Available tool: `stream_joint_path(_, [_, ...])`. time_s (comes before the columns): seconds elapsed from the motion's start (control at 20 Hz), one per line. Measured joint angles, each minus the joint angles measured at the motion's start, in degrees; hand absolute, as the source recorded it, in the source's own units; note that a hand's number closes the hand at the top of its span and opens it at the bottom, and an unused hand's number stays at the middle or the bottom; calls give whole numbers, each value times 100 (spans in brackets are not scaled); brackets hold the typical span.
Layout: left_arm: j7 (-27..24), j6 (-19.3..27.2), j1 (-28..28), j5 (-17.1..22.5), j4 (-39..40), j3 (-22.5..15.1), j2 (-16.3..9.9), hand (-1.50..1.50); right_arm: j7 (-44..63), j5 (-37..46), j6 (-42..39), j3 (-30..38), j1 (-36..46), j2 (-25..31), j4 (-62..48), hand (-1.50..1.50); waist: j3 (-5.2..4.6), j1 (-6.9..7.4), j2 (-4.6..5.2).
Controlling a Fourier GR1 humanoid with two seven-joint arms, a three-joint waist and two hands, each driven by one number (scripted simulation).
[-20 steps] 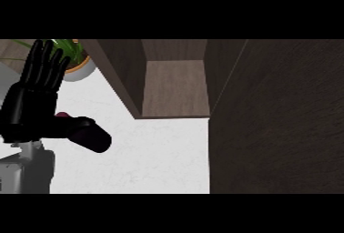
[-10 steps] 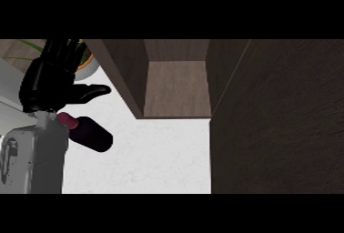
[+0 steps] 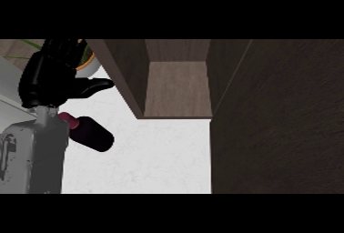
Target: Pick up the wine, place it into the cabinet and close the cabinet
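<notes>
The wine bottle [image 3: 93,135] is dark maroon with a pinkish neck and lies on its side on the white counter [image 3: 158,157] at the left. Its neck end shows beside my grey left forearm [image 3: 37,154]. My left hand [image 3: 50,79] shows above the bottle, open, fingers straight and pointing up, thumb spread to the right; it does not hold the bottle. The cabinet [image 3: 176,88] stands open at top centre, its brown inside bare. Its dark door [image 3: 275,123] fills the right side of the view. My right hand does not show.
A plant in a light pot [image 3: 93,65] stands behind my left hand, beside the cabinet's left wall [image 3: 124,68]. The white counter stretches between the bottle and the open door.
My left hand and forearm have shifted right and farther up the view, and the bottle's neck now shows beside the forearm. The bottle has barely moved on the counter.
</notes>
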State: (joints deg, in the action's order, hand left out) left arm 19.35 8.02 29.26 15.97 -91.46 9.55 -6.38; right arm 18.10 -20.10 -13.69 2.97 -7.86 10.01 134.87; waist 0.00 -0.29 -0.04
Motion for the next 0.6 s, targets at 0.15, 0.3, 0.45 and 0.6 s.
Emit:
stream_joint_path(0.15, [-54, 60, -191, -72, -169, -127, 47, -150, 97, 31, 18, -33, 121, -61, 3, -150, 1, 9, 0])
stream_joint_path(0.3, [-76, 57, -298, -33, -211, -115, 13, -150, 164, -17, -43, 45, 128, -71, 2, -150, -1, 9, 0])
stream_joint_path(0.45, [-10, 205, -334, -140, -296, -246, 69, -150, 159, 70, -76, -67, 67, -183, 15, -150, 1, 8, -1])
stream_joint_path(0.6, [90, 232, -462, -138, -449, -213, -18, -150, 223, 65, -104, 6, 61, -181, 48, -150, 0, 12, -2])
